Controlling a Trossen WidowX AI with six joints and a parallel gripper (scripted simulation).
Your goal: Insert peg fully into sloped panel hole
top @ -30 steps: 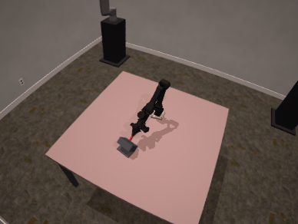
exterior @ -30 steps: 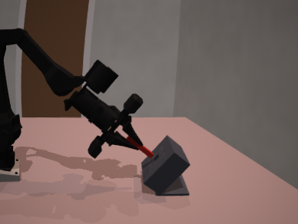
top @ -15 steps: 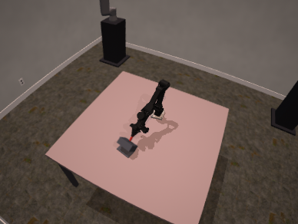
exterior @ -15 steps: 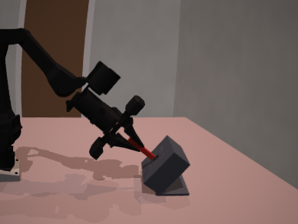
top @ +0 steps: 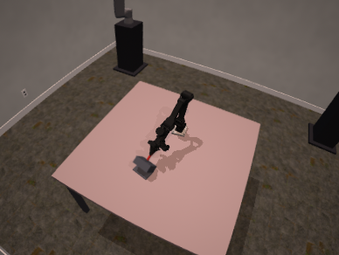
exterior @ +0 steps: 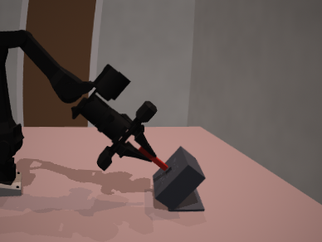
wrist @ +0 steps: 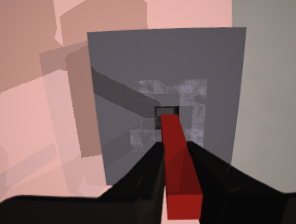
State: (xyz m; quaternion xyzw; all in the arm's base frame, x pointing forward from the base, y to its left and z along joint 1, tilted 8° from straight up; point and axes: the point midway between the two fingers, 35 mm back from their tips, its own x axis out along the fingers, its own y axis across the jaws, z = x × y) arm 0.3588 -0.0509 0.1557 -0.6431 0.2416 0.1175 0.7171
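My gripper point(exterior: 139, 151) is shut on a red peg point(exterior: 153, 157) and points down and to the right at the dark grey sloped panel point(exterior: 179, 178) on the pink table. In the wrist view the peg point(wrist: 176, 155) runs from between my fingers up to the small square hole point(wrist: 166, 112) in the panel face point(wrist: 167, 97), and its far tip sits at the hole's mouth. In the side view the peg's tip touches the panel's sloped face. From the top view the peg point(top: 149, 157) is a short red stub between my gripper point(top: 153, 150) and the panel point(top: 144, 168).
The arm's base point(top: 180, 130) stands near the table's middle. Black pedestals stand on the floor at the far left point(top: 128, 45) and at the right edge point(top: 327, 124). The panel sits near the table's middle, a little to the front left.
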